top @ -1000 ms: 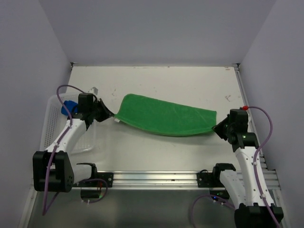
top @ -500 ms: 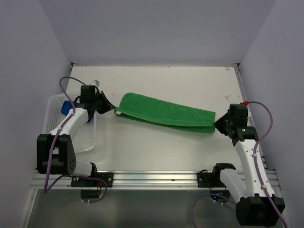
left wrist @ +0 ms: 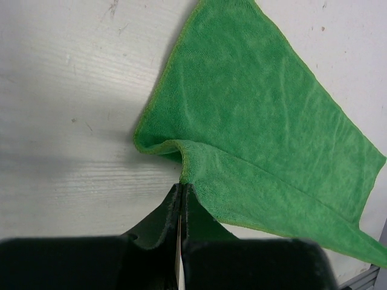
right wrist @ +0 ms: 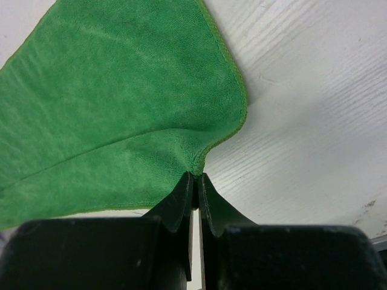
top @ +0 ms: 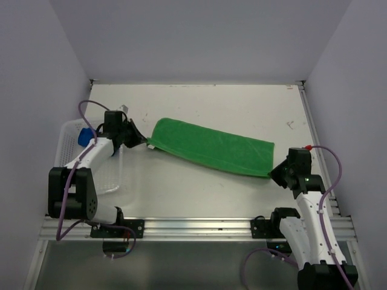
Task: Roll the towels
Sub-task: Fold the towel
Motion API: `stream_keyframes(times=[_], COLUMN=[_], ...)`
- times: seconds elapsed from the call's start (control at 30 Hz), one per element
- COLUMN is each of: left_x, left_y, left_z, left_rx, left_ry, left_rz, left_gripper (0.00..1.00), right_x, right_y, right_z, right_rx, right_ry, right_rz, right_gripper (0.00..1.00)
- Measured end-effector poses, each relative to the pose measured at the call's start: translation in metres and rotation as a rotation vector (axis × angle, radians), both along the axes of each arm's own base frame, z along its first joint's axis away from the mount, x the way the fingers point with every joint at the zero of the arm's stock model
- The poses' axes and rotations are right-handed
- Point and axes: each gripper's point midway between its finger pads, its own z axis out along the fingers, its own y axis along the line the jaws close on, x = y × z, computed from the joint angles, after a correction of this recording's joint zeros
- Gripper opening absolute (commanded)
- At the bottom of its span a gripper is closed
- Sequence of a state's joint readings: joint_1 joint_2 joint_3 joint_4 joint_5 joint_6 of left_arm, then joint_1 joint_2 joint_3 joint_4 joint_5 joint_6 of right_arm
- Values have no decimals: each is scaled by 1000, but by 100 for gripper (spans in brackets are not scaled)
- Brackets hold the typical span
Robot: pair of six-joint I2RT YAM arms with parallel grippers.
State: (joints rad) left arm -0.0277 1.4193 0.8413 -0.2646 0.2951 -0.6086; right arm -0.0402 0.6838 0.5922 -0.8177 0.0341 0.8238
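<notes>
The green towel [top: 210, 148] lies as a long strip slanting across the middle of the table [top: 230, 109], its left end farther from the arms and its right end nearer, and the wrist views show it as a single layer with its near edge lifted. The left gripper [left wrist: 181, 188] has its jaws pressed together on the corner at the strip's left end, and the right gripper [right wrist: 195, 176] is pinched the same way on the right-hand corner, so the cloth is held at both ends and looks lightly stretched between them. This reads as the laying-out step: the towel is still being spread out, the roll not yet begun. Next, both corners likely need to be set flat and one end let go, so that a claw can tuck that edge and turn it over toward the other. A patch of blue [top: 85, 136] in the white basket [top: 107, 176] is probably the second towel, though the left arm hides most of it.
</notes>
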Motion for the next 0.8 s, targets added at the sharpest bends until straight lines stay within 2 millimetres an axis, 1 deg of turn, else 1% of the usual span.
stream_keyframes(times=[0.07,0.3,0.53,0.63,0.8], left_x=[5,35,54,66,75], left_y=[0,-2,-4,-7,-13], left_z=[2,14,10,13,15], left_rx=[0,-8,-22,-26,-26], left_ry=[0,-26,-11,-18,-26], left_rz=[0,5,4,-3,-16], left_gripper=[0,0,0,0,0], right_x=[-1,6,25,34,46], right_y=[0,-4,-11,-14,-22], right_z=[-3,-9,-8,-7,-5], right_rx=[5,-9,-31,-41,-57], right_ry=[13,61,67,64,52], right_rz=[-6,-26,-50,-64,-93], right_gripper=[0,0,0,0,0])
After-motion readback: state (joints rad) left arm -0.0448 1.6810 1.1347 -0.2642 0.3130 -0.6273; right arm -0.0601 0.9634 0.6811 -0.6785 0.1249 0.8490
